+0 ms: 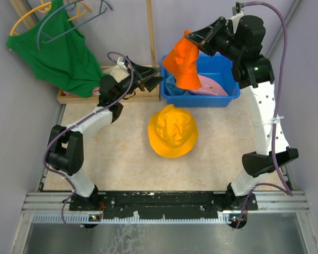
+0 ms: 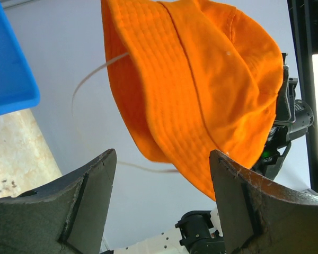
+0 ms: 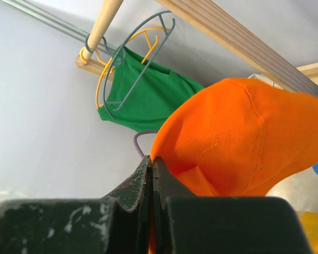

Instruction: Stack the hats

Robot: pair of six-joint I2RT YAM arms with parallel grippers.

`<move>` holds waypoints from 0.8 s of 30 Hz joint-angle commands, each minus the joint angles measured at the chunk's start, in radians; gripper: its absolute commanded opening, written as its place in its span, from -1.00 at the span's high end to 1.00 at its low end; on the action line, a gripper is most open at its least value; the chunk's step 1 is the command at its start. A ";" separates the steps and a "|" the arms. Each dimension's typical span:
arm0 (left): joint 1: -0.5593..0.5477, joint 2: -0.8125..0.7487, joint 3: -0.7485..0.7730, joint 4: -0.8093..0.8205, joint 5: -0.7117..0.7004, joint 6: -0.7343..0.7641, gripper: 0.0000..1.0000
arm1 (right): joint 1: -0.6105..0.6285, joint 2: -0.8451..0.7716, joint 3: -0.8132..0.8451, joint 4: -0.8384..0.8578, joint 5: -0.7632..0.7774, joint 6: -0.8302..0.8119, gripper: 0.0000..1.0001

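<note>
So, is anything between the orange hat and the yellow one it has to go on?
Nothing visible. The orange hat hangs from the right tool over the bin's left end; the yellow hat lies bare on the table just in front. The open left tool sits left of that path.

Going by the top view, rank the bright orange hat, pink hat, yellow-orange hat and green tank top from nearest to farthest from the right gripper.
1. bright orange hat, clamped in the right gripper.
2. pink hat, in the blue bin below.
3. yellow-orange hat, centre of the table.
4. green tank top, far left corner.
</note>
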 commanded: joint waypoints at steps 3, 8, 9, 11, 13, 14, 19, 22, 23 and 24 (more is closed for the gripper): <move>-0.008 0.004 0.031 0.013 -0.030 0.035 -0.54 | 0.013 -0.024 0.047 0.052 -0.041 0.025 1.00; -0.012 0.041 0.058 0.050 -0.051 0.018 -0.54 | 0.022 -0.036 0.038 0.033 -0.050 0.024 1.00; -0.015 0.054 0.075 0.054 -0.048 0.015 -0.54 | 0.028 -0.042 0.029 0.032 -0.051 0.022 1.00; -0.022 0.076 0.101 0.064 -0.043 0.004 -0.54 | 0.034 -0.051 0.008 0.034 -0.050 0.021 1.00; -0.031 0.094 0.121 0.075 -0.043 -0.005 -0.54 | 0.036 -0.063 -0.018 0.041 -0.046 0.020 1.00; -0.036 0.102 0.128 0.078 -0.042 -0.008 -0.54 | 0.037 -0.069 -0.034 0.046 -0.046 0.019 1.00; -0.051 0.115 0.132 0.092 -0.033 -0.014 -0.53 | 0.037 -0.085 -0.086 0.069 -0.043 0.022 1.00; -0.053 0.107 0.117 0.100 -0.039 -0.014 -0.51 | 0.037 -0.084 -0.088 0.069 -0.044 0.023 1.00; -0.053 0.104 0.111 0.104 -0.042 -0.016 -0.46 | 0.037 -0.085 -0.091 0.068 -0.044 0.020 1.00; -0.053 0.099 0.104 0.107 -0.044 -0.019 -0.41 | 0.037 -0.084 -0.093 0.065 -0.044 0.016 1.00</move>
